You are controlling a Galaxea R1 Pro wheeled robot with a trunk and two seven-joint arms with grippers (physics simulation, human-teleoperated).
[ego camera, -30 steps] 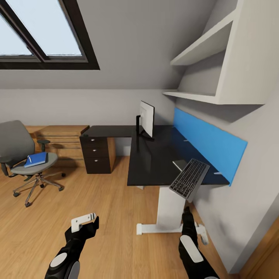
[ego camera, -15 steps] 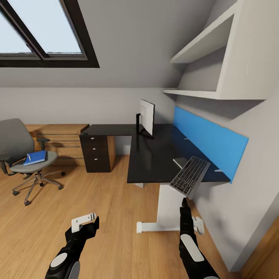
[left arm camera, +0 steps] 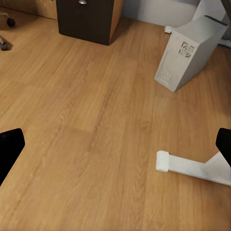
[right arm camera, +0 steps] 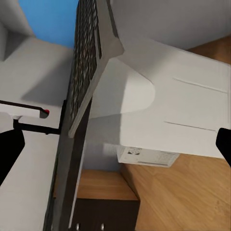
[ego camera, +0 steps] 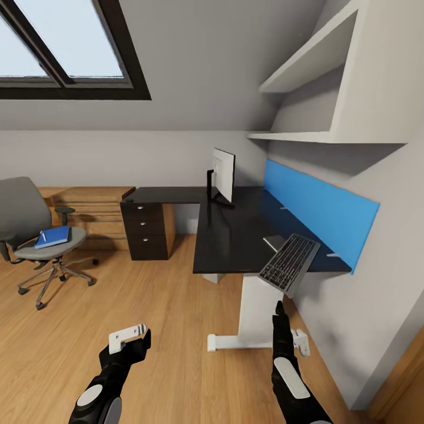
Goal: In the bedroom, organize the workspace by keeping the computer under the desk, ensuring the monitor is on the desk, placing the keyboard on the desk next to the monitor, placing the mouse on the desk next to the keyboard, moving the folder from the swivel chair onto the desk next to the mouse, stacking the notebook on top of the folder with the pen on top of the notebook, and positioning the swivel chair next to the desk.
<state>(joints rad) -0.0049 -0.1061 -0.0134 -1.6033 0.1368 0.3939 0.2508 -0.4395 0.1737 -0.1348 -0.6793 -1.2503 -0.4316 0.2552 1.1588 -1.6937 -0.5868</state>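
Observation:
The black desk (ego camera: 227,244) carries the monitor (ego camera: 223,175) at its back. The grey keyboard (ego camera: 290,264) sits tilted over the desk's near right corner, its low end past the edge. My right gripper (ego camera: 278,306) points up just below it. In the right wrist view the keyboard (right arm camera: 86,96) is edge-on between wide-apart fingers. My left gripper (ego camera: 128,334) hangs open over the floor. The computer (left arm camera: 190,53) stands on the floor by the desk leg. The blue folder (ego camera: 53,237) and white pen (ego camera: 42,235) lie on the swivel chair (ego camera: 23,215). The notebook seems to lie partly behind the keyboard, and the mouse on the desk's left wing.
A black drawer unit (ego camera: 145,238) stands under the desk's left wing, with a wooden dresser (ego camera: 94,212) behind it. White shelves (ego camera: 318,76) hang above the blue back panel (ego camera: 318,215). The desk's white foot (left arm camera: 187,166) lies on the plank floor. A grey wall is close on the right.
The whole view has shifted slightly, so the camera moved. My right gripper has risen closer to the keyboard's low end. The keyboard has kept its place on the desk.

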